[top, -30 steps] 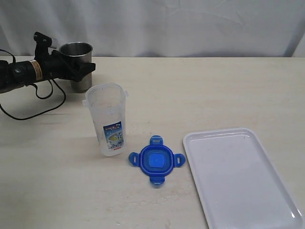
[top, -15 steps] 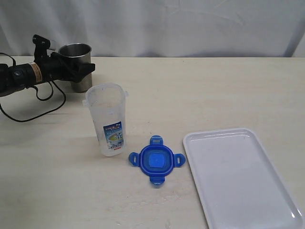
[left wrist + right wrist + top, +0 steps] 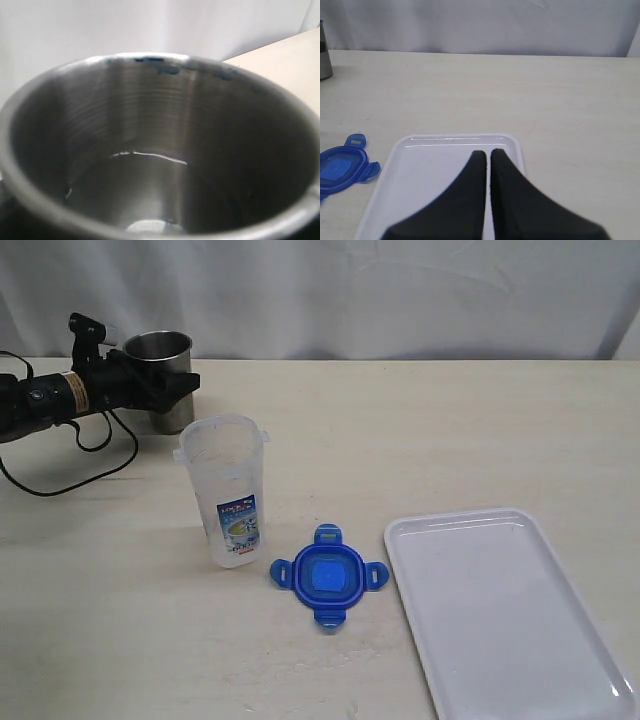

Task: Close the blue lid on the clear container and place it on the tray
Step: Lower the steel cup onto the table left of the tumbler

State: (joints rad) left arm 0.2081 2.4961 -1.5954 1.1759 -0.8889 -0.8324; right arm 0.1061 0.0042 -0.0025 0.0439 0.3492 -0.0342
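Fingers [image 3: 180, 387] of left gripper [image 3: 172, 380] are spread round an empty grey steel cup [image 3: 150, 115], upper left, grip untellable; right gripper [image 3: 486, 156] is clenched, empty.

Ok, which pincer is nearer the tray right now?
Right. The right pincer, shut, sits close to the tray, its tips showing against it in the right wrist view. The left pincer is at the steel cup, far across the table.
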